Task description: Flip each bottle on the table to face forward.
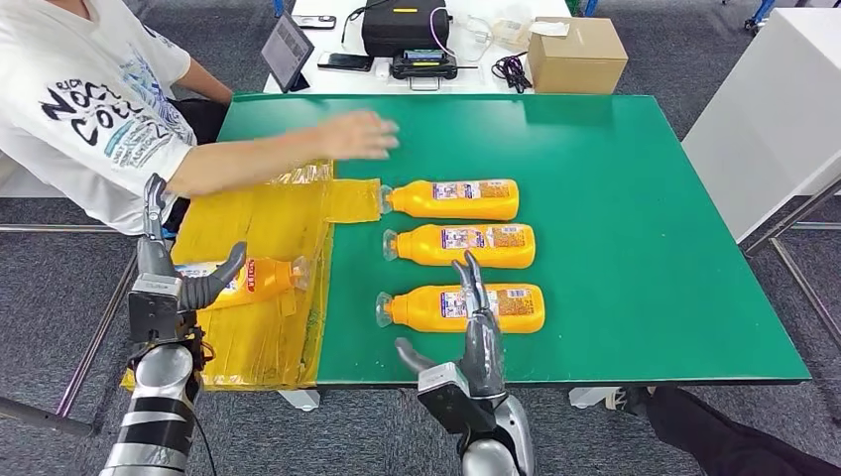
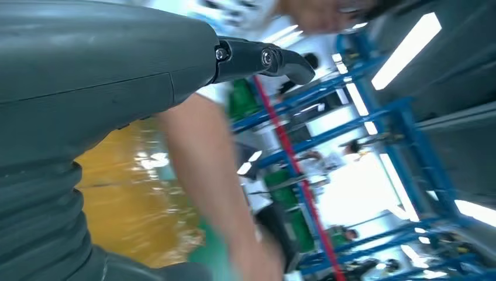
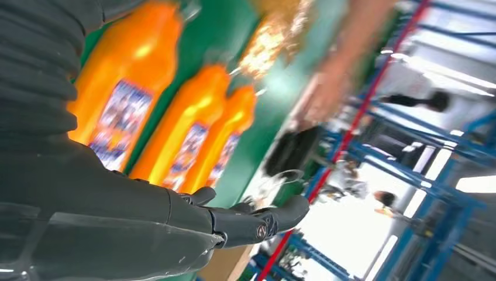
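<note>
Beside left hand (image 1: 169,288), fourth bottle (image 1: 248,281).

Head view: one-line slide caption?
Three orange bottles lie on the green table; both robot hands open, a person's hand reaching in.

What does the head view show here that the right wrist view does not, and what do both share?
Head view alone: the left hand by the fourth orange bottle on the yellow plastic sheet, the cardboard box and black case on the white table behind, and the green table's full outline.

Right wrist view alone: blue shelving and bright ceiling lights beyond the table, with blurred figures.

Both: the three orange bottles lying in a row on the green surface, the empty right hand, and the person's arm reaching over the table.
</note>
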Controlling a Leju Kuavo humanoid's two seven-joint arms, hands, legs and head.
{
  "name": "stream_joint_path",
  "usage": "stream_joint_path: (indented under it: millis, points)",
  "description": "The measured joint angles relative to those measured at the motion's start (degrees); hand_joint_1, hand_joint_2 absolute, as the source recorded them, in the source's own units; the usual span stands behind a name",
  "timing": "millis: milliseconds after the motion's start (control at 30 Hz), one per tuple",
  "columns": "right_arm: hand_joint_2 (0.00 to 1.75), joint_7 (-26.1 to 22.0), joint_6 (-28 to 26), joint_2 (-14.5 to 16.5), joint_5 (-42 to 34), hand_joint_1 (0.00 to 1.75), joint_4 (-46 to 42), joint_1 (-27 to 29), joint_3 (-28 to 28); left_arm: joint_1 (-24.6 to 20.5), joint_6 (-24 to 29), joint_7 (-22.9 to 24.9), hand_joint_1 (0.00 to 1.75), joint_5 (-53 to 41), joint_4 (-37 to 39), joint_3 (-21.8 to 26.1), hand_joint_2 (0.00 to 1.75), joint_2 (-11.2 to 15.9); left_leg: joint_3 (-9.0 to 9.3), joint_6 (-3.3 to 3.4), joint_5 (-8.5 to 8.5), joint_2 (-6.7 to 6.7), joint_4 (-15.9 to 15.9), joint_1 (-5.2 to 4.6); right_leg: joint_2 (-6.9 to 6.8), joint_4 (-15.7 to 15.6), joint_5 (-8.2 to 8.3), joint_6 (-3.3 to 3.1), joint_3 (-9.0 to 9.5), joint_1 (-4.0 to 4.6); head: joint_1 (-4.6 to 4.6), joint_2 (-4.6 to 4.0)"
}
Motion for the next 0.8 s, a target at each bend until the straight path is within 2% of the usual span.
stream_joint_path:
  millis: [100,200,333,500,800]
  points:
    - [1.75,4.1,3.2,-1.9,3.0,0.00,-0.1,-0.8,-3.4,2.8,0.5,-0.1,0.00,0.9,-3.8,-2.2,1.75,-0.6,0.01,0.02,-0.01,0.01,0.0,-0.03,0.00,0.0,0.01,0.01,0.00,-0.02,-0.01,0.00]
    - [1.75,7.6,5.9,-4.1,6.2,0.00,0.3,-1.9,-6.6,5.8,-0.4,-1.1,0.00,0.9,-4.5,-3.8,1.75,-1.2,0.02,0.02,-0.01,0.01,0.0,-0.03,0.00,0.0,0.01,0.02,0.00,-0.02,-0.02,0.00]
    - [1.75,9.7,7.8,-6.3,8.4,0.00,0.8,-2.6,-9.3,9.1,-1.4,-1.6,0.00,-0.5,-4.4,-5.8,1.75,-1.9,0.01,0.02,-0.01,0.02,0.0,-0.02,0.00,0.0,0.01,0.03,-0.01,-0.01,-0.01,0.00]
    - [1.75,12.7,11.6,-8.1,9.6,0.00,1.8,-3.9,-10.4,10.8,-4.6,0.0,0.00,-1.7,-3.0,-7.5,1.75,-2.7,0.00,0.02,-0.01,0.02,0.0,-0.01,0.00,0.0,0.01,0.03,-0.02,0.00,-0.02,0.00]
    - [1.75,13.4,16.4,-10.1,8.7,0.00,8.7,-9.3,-11.4,10.8,-6.7,0.2,0.00,-2.8,2.4,-9.5,1.75,-4.0,0.01,0.03,0.00,0.02,0.0,-0.02,0.00,0.0,0.05,0.06,0.00,-0.01,-0.03,0.00]
